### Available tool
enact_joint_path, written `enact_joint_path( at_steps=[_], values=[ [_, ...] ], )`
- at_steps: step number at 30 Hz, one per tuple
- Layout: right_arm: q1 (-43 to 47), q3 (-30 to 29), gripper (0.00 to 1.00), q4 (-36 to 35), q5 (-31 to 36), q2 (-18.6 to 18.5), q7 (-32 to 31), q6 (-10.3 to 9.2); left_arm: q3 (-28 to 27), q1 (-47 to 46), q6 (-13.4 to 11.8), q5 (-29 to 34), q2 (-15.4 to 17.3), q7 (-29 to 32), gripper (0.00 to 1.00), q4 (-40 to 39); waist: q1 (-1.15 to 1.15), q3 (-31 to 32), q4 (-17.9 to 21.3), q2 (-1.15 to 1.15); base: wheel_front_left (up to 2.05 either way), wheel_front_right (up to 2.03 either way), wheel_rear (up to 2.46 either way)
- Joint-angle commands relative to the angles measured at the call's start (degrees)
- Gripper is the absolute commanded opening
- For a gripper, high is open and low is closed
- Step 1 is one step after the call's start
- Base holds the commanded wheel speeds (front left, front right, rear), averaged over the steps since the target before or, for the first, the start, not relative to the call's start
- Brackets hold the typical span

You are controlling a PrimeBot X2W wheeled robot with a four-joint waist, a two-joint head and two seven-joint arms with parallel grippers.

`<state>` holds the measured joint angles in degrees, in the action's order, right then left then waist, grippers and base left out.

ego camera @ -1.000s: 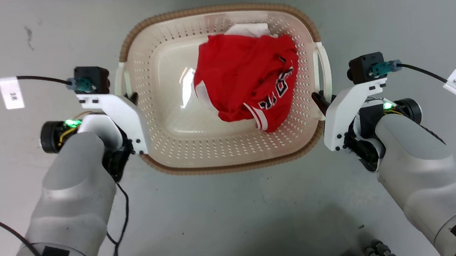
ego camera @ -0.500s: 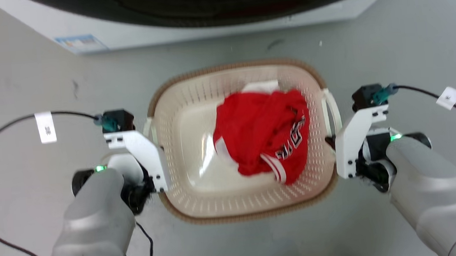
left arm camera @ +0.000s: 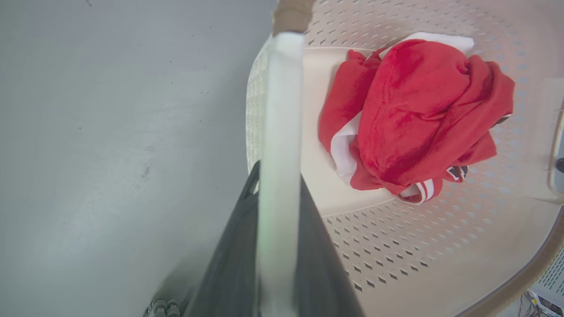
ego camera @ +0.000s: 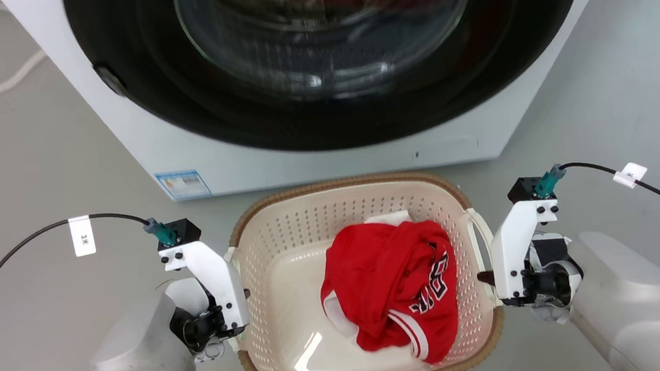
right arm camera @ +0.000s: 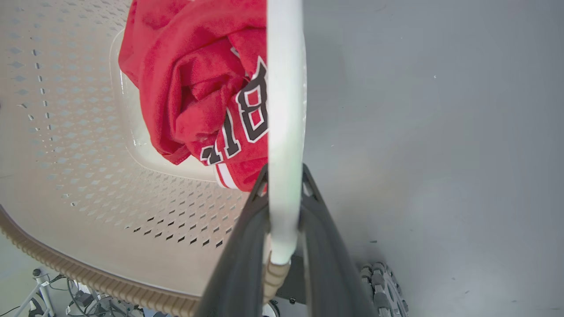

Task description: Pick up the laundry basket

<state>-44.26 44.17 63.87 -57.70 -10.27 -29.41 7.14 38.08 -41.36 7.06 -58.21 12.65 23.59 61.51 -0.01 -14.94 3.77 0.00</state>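
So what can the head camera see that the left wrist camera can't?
Head view: the washing machine with its dark round door, behind the laundry basket. Left wrist view: up close, the left gripper, its dark fingers clamped on the basket's white handle. Both: the cream basket with the red jersey inside, and grey floor.

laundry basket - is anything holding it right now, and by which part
Both grippers hold the laundry basket: the left gripper is shut on its left white handle, the right gripper on its right white handle.
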Motion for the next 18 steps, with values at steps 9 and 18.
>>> enact_joint_path(
  at_steps=[9,18],
  values=[
    [-0.94,-0.47,0.0,3.66,-3.35,2.2,-8.82,0.64,1.26,-0.97,0.72,-3.35,-0.61,5.66,0.0,0.56,0.01,10.49,-0.59,0.0,0.0,0.0,0.0],
    [-0.1,-0.9,0.0,7.68,-4.54,4.29,-14.31,0.64,2.54,0.89,0.73,-4.52,-1.53,8.18,0.0,2.1,0.01,15.26,-0.61,0.0,0.0,0.0,0.0]
  ],
)
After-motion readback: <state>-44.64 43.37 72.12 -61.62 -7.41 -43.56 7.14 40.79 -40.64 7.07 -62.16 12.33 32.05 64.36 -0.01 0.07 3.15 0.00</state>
